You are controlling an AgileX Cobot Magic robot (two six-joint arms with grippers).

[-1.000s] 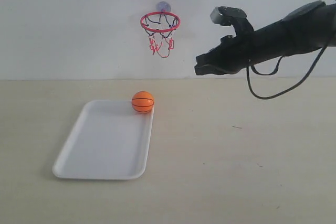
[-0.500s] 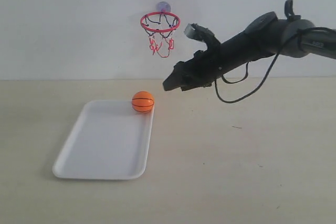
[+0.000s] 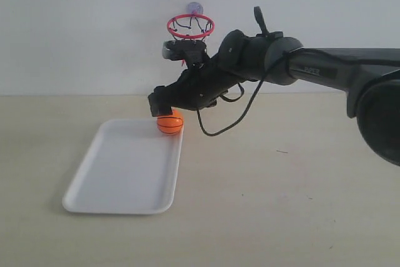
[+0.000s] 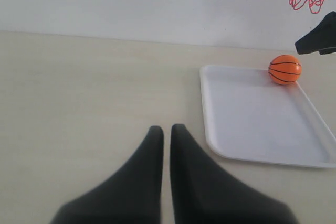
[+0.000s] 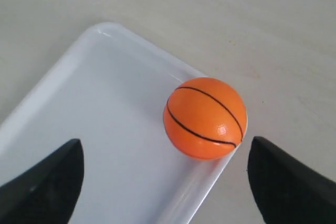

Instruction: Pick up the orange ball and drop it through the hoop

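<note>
In tray (image 3: 119, 173) corner: orange ball (image 3: 170, 123); R gripper (image 3: 160, 105) spread wide just above; L gripper (image 4: 164, 135) clenched.

orange ball (image 3: 170, 124) in tray corner, hoop (image 3: 190, 27) wall-mounted

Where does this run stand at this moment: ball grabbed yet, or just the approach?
Approach looks done: the right gripper is open just above the orange ball, a finger on each side. In hand: the grasp; the ball rests ungrasped in a corner of the white tray. To do: lift, carry to the hoop, drop through. The left gripper is shut, off the tray.
</note>
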